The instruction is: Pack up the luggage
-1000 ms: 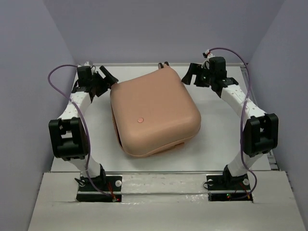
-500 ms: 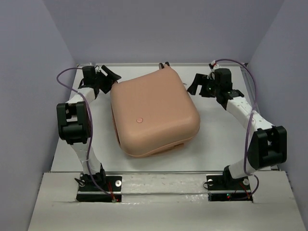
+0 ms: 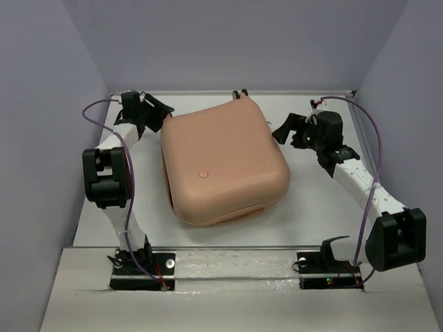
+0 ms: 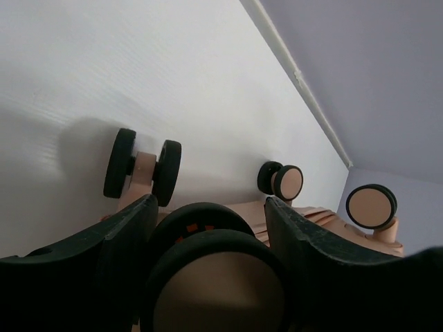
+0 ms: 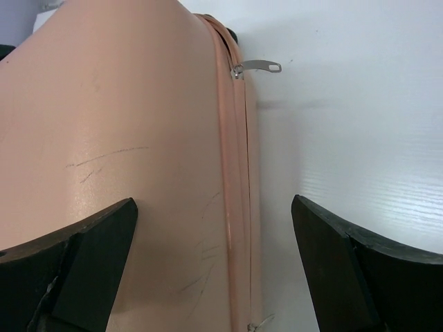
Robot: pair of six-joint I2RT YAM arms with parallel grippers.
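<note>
The luggage (image 3: 221, 162) lies shut on the white table, peach-pink shell facing up. My left gripper (image 3: 160, 114) is at its back left corner. In the left wrist view its black fingers (image 4: 118, 242) press both sides of a black-and-pink caster wheel (image 4: 214, 277), so the left gripper (image 4: 211, 202) is shut on that wheel. My right gripper (image 3: 282, 129) stands open beside the luggage's right side. In the right wrist view the right gripper (image 5: 213, 202) straddles the zipper seam (image 5: 235, 173), one finger over the shell (image 5: 124, 138), the other over the table.
Other caster wheels (image 4: 142, 166), (image 4: 282, 181), (image 4: 372, 206) stick out at the luggage's back end near the rear wall. A metal zipper pull (image 5: 259, 67) sticks out from the seam. Lilac walls enclose the white table (image 3: 318, 200) on three sides.
The left gripper's jaws have narrowed onto the caster wheel. The right arm's elbow has swung down toward the near right, and its gripper has slid slightly nearer along the luggage's side.
</note>
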